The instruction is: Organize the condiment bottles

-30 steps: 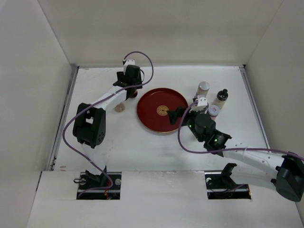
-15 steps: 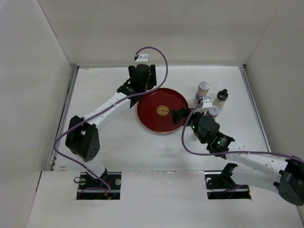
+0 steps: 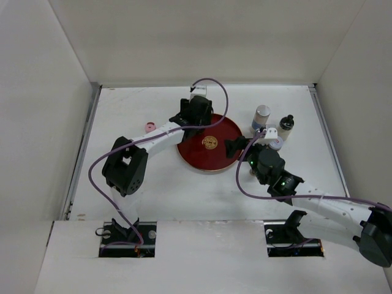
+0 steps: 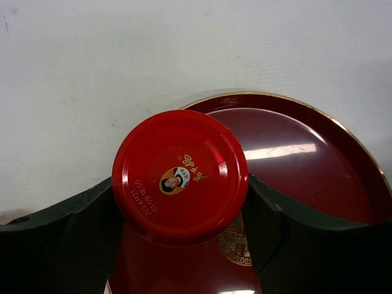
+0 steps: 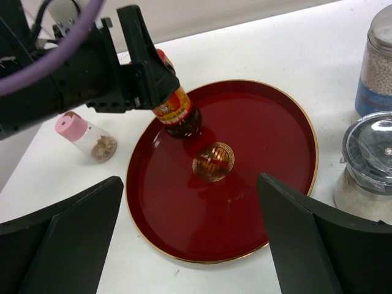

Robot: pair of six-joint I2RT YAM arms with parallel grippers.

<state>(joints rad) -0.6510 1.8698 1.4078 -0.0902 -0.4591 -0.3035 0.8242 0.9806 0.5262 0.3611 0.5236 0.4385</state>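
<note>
The left gripper (image 4: 180, 215) grips the red-capped dark glass sauce jar (image 4: 179, 176) at the far-left part of the round dark-red tray (image 5: 263, 147), judged the first placement; the right gripper (image 5: 190, 184) is wide open, and the pink-capped shaker (image 5: 82, 133), silver-capped jar (image 3: 261, 115) and black-capped bottle (image 3: 285, 126) wait on the desk (image 3: 153, 177).

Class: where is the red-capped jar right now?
In the right wrist view, the red-capped jar is clamped in the left gripper, tilted over the red tray's far-left part, between the gold emblem and the pink-capped shaker.
</note>
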